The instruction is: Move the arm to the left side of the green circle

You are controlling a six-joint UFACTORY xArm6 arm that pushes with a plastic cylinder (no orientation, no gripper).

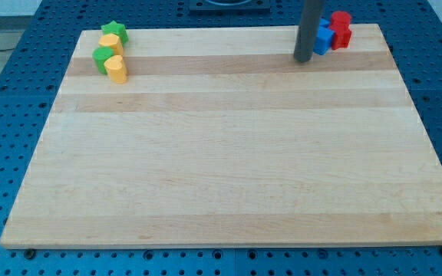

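Observation:
The green circle [101, 58] sits at the view's top left of the wooden board [229, 169], touching a yellow heart [117, 69] on its right and a yellow block [111, 43] above it. A green star [114, 31] lies at the top of this cluster. My tip [304, 58] is at the view's top right, far to the right of the green circle, just left of a blue block [323, 37] that touches a red block [339, 29].
The board rests on a blue perforated table [6, 92]. The two block clusters sit near the board's top edge, one at each corner.

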